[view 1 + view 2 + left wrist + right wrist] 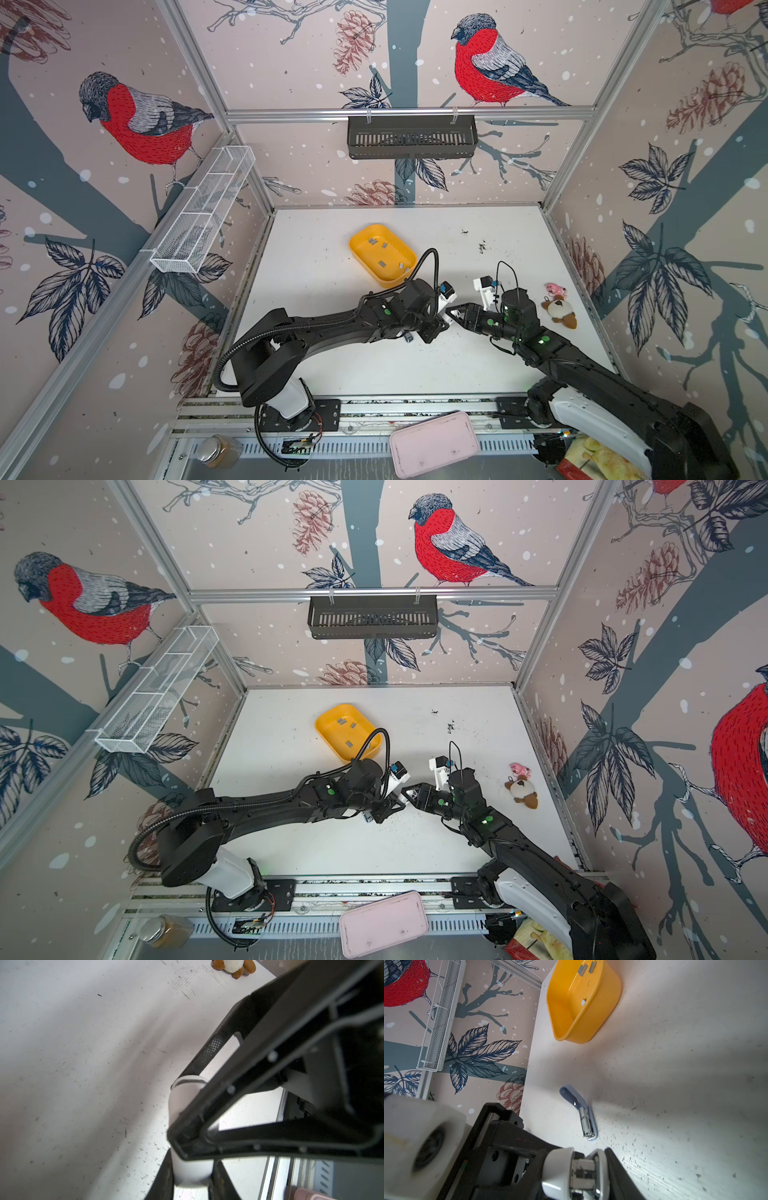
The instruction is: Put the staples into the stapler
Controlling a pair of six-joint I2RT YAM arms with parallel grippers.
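In both top views the staples (pixel 372 241) (pixel 341 721) lie in the yellow tray (pixel 353 246), mid-frame. My left gripper (pixel 444 320) and right gripper (pixel 455 312) meet just below it.

Left wrist view: my left fingers (pixel 164 1178) squeeze a white thing (pixel 178 1105). I cannot tell if the right fingers (pixel 209 1051) pinch it.

Right wrist view: the blue stapler (pixel 581 1113) lies open on the worktop (pixel 675 1084), mid-frame.

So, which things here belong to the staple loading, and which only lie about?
Job: staples, yellow tray, white stapler in left pincer, perhaps the open blue stapler.
Lying about: plush, pink toy, pink box, jar, black basket, mesh basket.
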